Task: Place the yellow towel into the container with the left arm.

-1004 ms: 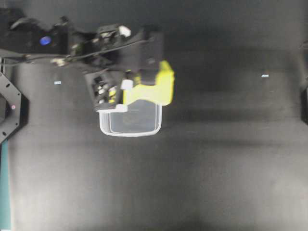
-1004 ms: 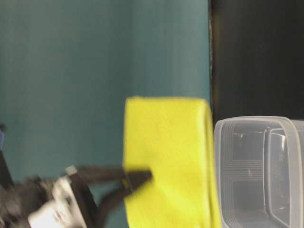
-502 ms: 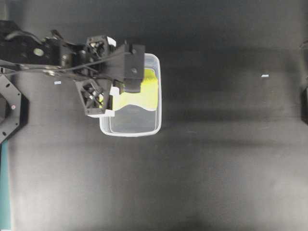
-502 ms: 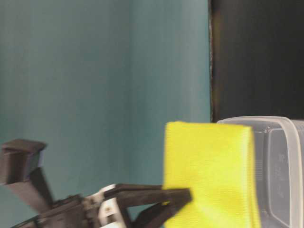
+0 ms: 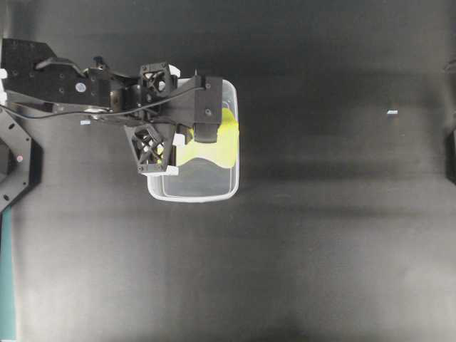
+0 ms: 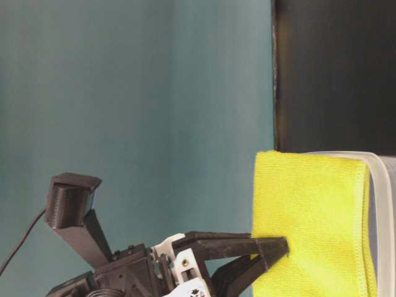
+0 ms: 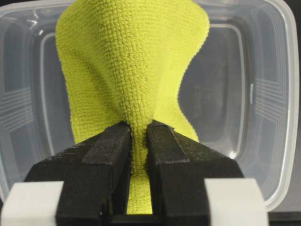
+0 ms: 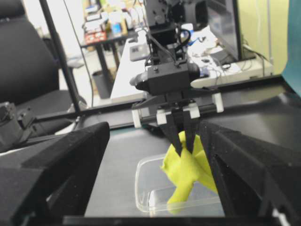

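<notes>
Black matting covers the table (image 5: pixel 320 249) seen from overhead, where the left arm (image 5: pixel 107 92) reaches over the container (image 5: pixel 214 194), with the yellow towel (image 5: pixel 214 146) draped inside it. At table level, a teal wall backs the towel beside the container's rim. The left wrist view shows the left gripper (image 7: pixel 137 141) clenched on the towel above the container. From the right wrist, a cluttered office lies beyond; the right gripper (image 8: pixel 155 188) gapes wide, well apart from the container.

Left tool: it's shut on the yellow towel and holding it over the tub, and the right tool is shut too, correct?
Not quite. The left tool is shut on the yellow towel over the tub, but the right tool is open: the right wrist view shows its two fingers standing wide apart with nothing between them.
</notes>
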`<state>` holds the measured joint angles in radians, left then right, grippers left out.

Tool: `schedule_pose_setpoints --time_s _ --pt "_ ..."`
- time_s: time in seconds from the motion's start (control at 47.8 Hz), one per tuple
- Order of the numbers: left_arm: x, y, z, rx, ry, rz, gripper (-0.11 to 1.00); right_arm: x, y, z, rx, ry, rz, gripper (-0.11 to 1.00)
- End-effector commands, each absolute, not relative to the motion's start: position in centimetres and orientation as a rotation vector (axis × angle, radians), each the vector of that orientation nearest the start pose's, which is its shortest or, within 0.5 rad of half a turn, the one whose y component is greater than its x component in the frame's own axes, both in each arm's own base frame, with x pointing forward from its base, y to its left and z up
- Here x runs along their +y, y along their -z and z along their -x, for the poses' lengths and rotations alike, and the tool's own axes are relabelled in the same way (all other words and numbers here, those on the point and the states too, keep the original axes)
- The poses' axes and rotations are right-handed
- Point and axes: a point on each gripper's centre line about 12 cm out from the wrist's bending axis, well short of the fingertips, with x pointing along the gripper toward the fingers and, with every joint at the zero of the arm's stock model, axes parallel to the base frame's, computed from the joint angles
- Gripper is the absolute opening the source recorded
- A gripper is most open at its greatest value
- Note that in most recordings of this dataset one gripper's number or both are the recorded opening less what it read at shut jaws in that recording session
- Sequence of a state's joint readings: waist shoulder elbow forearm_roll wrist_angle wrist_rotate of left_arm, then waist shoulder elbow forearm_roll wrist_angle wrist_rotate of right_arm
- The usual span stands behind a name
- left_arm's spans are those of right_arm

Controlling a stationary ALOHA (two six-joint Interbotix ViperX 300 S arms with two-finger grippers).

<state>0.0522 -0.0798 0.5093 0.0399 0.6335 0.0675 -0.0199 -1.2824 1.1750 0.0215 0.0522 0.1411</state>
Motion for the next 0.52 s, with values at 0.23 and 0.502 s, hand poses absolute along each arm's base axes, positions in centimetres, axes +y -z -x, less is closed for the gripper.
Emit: schedule_pose_setpoints --time_s 0.23,0.502 --pt "2.3 -20.1 -36.4 1.050 -0.017 -0.080 0.64 -0.4 -31.3 -14.8 -0.068 0.024 -0.169 0.75" --pt "2.1 -23.6 -35.4 0.939 -0.024 -0.076 0.88 -0.5 -31.4 -14.7 -0.070 0.028 -0.169 0.75"
